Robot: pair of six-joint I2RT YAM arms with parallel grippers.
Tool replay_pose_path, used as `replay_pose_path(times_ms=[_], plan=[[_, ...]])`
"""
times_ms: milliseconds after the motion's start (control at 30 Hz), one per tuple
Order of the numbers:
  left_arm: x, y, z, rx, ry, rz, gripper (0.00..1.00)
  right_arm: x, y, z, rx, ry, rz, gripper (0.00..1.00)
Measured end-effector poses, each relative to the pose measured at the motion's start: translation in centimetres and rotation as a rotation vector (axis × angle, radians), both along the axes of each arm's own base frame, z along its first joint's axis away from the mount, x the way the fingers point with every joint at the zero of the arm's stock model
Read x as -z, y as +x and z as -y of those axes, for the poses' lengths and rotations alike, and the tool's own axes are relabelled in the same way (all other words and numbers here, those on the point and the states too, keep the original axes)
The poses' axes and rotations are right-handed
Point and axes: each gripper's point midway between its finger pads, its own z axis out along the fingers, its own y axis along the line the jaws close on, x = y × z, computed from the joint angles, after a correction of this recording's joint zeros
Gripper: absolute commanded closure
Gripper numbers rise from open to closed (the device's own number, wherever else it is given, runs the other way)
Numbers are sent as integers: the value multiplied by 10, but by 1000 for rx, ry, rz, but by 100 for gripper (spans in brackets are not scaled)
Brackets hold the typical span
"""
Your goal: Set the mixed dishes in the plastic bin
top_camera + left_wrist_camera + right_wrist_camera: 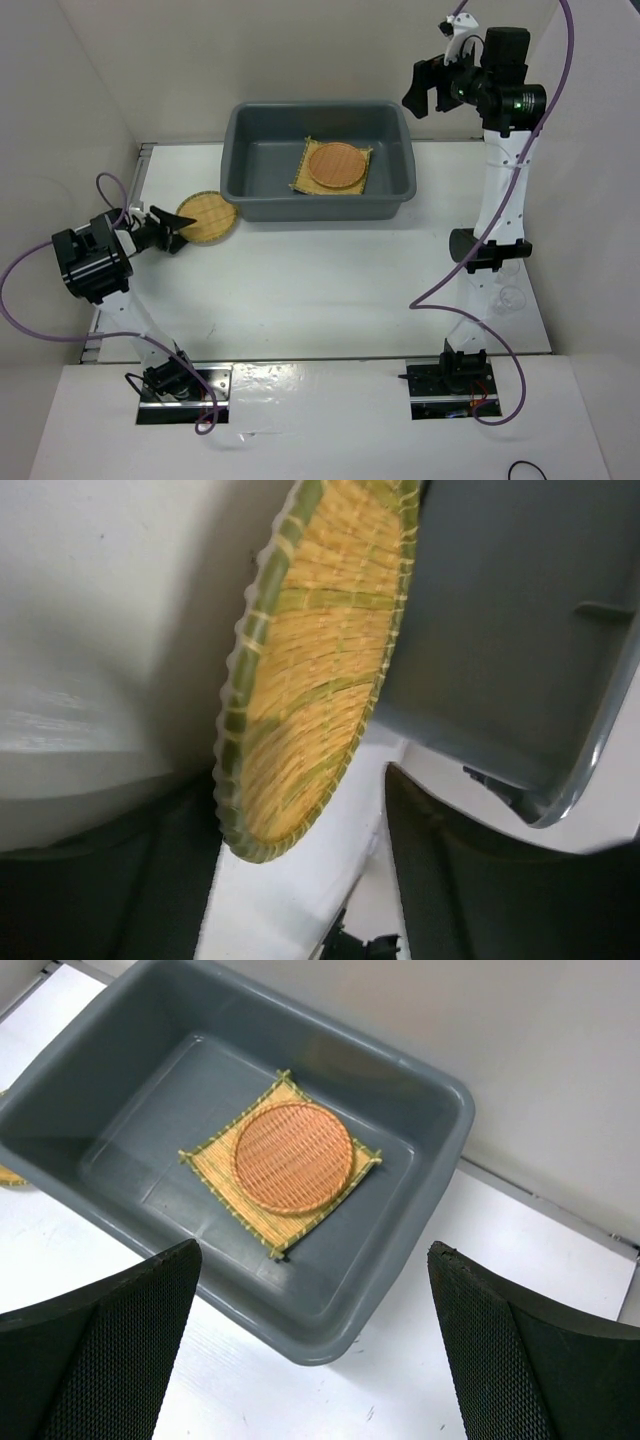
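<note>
The plastic bin stands at the back middle of the table. In it lies the square yellow mat with the orange-brown woven disc on top; both also show in the right wrist view, the mat and the disc. The yellow dark-rimmed disc lies on the table against the bin's left front corner. My left gripper is open at the disc's near edge; the disc's rim reaches between its fingers. My right gripper is open and empty, high above the bin's right end. A clear glass stands by the right arm.
White walls close the left, back and right sides. The bin's outer wall is close beside the left gripper. The right arm's elbow hangs over the table's right side near the glass.
</note>
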Motion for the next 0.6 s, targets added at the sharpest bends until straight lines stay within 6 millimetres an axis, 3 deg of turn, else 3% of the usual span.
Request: replay_pose_path(times_ms=[67, 100, 200, 333, 433, 533, 600], plan=[[6, 1, 2, 11, -10, 1, 49, 4, 1, 1, 6, 1, -14, 2], [9, 2, 3, 18, -18, 1, 70, 6, 2, 1, 10, 2, -23, 2], [19, 2, 7, 20, -33, -26, 100, 13, 5, 3, 24, 0, -47, 2], [7, 5, 3, -5, 3, -27, 100, 16, 5, 4, 33, -2, -60, 2], [-14, 7, -13, -118, 95, -76, 100, 16, 5, 5, 36, -3, -59, 2], [-63, 6, -34, -283, 180, -82, 100, 16, 5, 5, 39, -4, -59, 2], [-110, 4, -44, -396, 214, -28, 100, 16, 5, 5, 40, -5, -59, 2]])
